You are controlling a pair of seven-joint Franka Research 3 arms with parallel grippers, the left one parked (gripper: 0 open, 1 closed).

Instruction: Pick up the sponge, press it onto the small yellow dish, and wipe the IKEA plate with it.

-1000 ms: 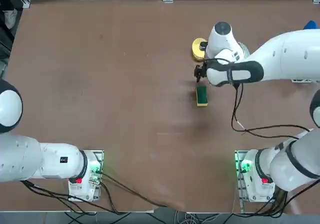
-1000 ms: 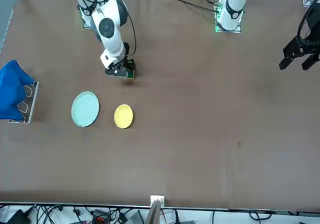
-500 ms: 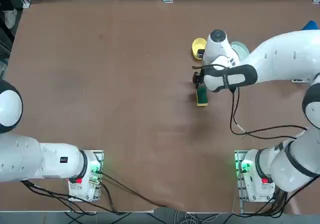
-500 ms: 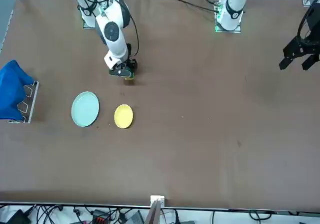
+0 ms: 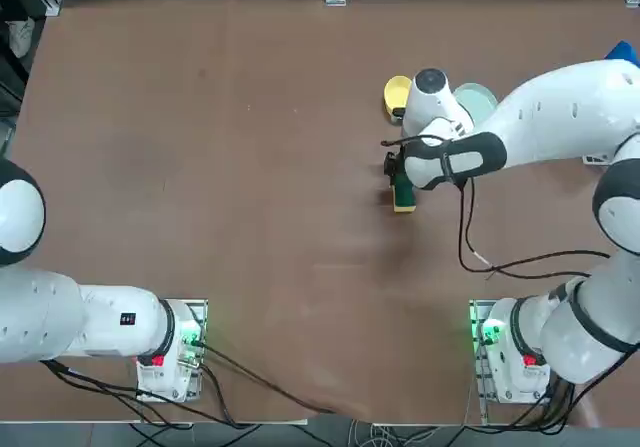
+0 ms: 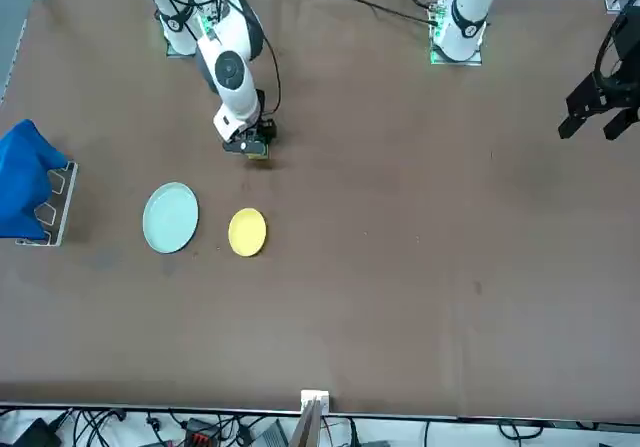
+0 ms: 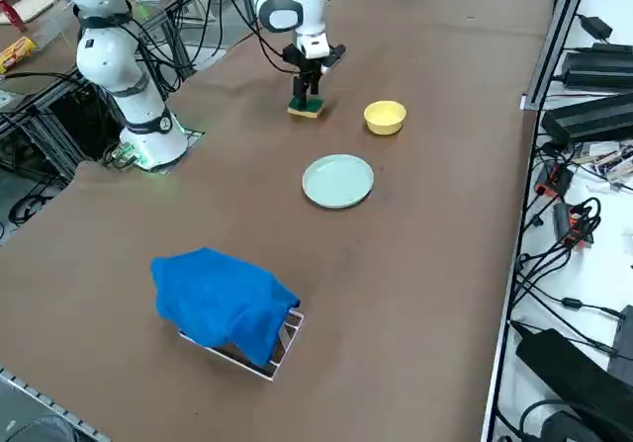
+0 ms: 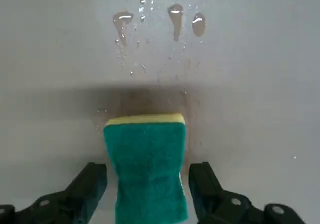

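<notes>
1. The sponge (image 5: 403, 197) lies flat on the brown bench (image 5: 250, 167), green face up with the yellow layer below. It sits right of the bench's middle, about midway between the far edge and the robot's edge.
2. The right gripper (image 8: 148, 184) is lowered over the sponge. In the wrist view its two fingers (image 8: 90, 184) stand one on each side of the sponge with a narrow gap showing on both sides, so the gripper is spread slightly wider than the sponge and grips nothing.
3. In the front view the gripper (image 6: 246, 145) hides most of the sponge (image 6: 258, 153); only a corner shows below it.
4. The side view shows the gripper (image 7: 308, 88) pointing straight down, its tips at the sponge (image 7: 306, 109).
5. The yellow dish (image 5: 396, 93) stands near the sponge, on its far side, partly hidden by the arm in the top view. It is empty in the side view (image 7: 385, 117).
6. The pale green plate (image 6: 170, 217) lies just beside the dish (image 6: 247, 232), apart from it, toward the bench's right edge. It is empty.
7. Several water drops (image 8: 174, 14) mark the bench surface just past the sponge (image 8: 148, 164) in the wrist view.
8. A blue cloth (image 7: 223, 302) is draped over a small rack (image 7: 282, 343) near the bench's right edge, well apart from the plate (image 7: 337, 180).
</notes>
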